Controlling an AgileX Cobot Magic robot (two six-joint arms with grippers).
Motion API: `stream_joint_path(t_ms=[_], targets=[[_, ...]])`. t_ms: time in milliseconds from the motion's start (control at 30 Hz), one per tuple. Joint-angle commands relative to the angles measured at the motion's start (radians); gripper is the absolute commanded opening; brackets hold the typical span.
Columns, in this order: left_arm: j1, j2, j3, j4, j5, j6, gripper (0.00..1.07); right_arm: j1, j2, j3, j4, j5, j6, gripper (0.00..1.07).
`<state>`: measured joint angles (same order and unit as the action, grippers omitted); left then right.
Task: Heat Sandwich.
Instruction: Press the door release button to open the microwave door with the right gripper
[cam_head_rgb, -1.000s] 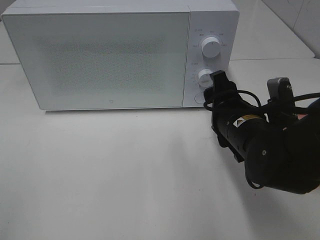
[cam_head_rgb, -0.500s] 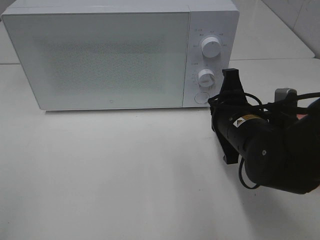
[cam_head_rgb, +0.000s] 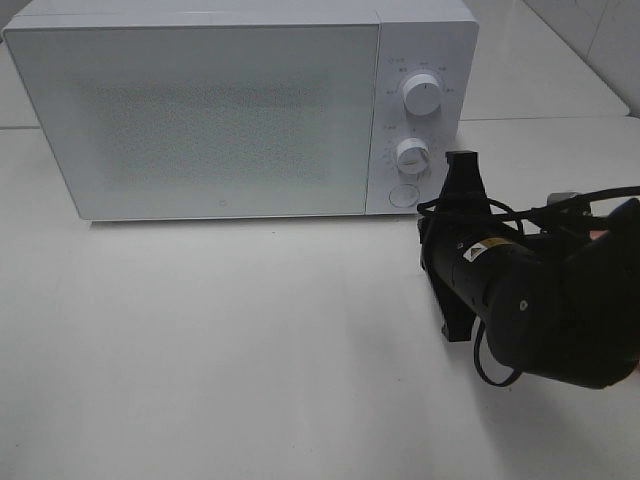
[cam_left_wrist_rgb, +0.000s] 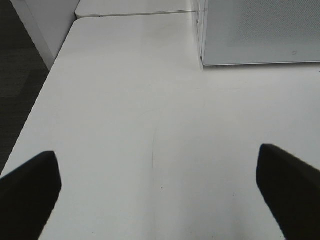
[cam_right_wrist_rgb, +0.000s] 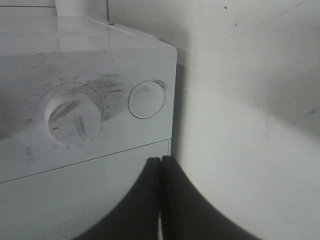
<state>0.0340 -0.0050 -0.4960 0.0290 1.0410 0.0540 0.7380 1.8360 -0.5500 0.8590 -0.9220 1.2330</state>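
Note:
The sandwich is out of view in every frame. A white microwave (cam_head_rgb: 200, 110) stands at the back of the table with its door closed. My right gripper (cam_head_rgb: 462, 165) is shut with nothing between its fingers, pointing at the control panel just right of the round button (cam_head_rgb: 403, 196) and the lower knob (cam_head_rgb: 411, 155). The right wrist view shows the closed fingertips (cam_right_wrist_rgb: 161, 162) a short way off the button (cam_right_wrist_rgb: 146, 99) and the knob (cam_right_wrist_rgb: 70, 116). My left gripper (cam_left_wrist_rgb: 156, 152) is open and empty above bare table, left of the microwave (cam_left_wrist_rgb: 260, 30).
An upper knob (cam_head_rgb: 421, 95) sits above the lower one. The white table (cam_head_rgb: 220, 350) spreads in front of the microwave. In the left wrist view the table's edge (cam_left_wrist_rgb: 35, 115) drops to a dark floor. The bulky right arm (cam_head_rgb: 540, 300) fills the right side.
My right gripper has closed from open and drawn slightly right and back from the microwave's button. The left gripper stays open.

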Motion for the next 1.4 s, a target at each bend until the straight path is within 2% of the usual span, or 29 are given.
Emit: stream_joint_path(t_ms=[33, 100, 567, 900, 1400], targets=[[0.001, -0.026, 0.002, 0.001, -0.006, -0.007, 1.00, -0.024, 0.033, -0.031, -0.055, 0.021, 0.018, 0.00], [0.001, -0.026, 0.002, 0.001, -0.006, -0.007, 1.00, -0.045, 0.061, -0.061, -0.108, 0.020, 0.047, 0.00], [0.001, -0.026, 0.002, 0.001, -0.006, -0.007, 1.00, -0.164, 0.164, -0.201, -0.214, 0.074, 0.058, 0.00], [0.001, -0.026, 0.002, 0.001, -0.006, -0.007, 1.00, -0.204, 0.236, -0.292, -0.254, 0.098, 0.062, 0.00], [0.001, -0.026, 0.002, 0.001, -0.006, -0.007, 1.00, -0.239, 0.287, -0.343, -0.258, 0.110, 0.070, 0.00]])
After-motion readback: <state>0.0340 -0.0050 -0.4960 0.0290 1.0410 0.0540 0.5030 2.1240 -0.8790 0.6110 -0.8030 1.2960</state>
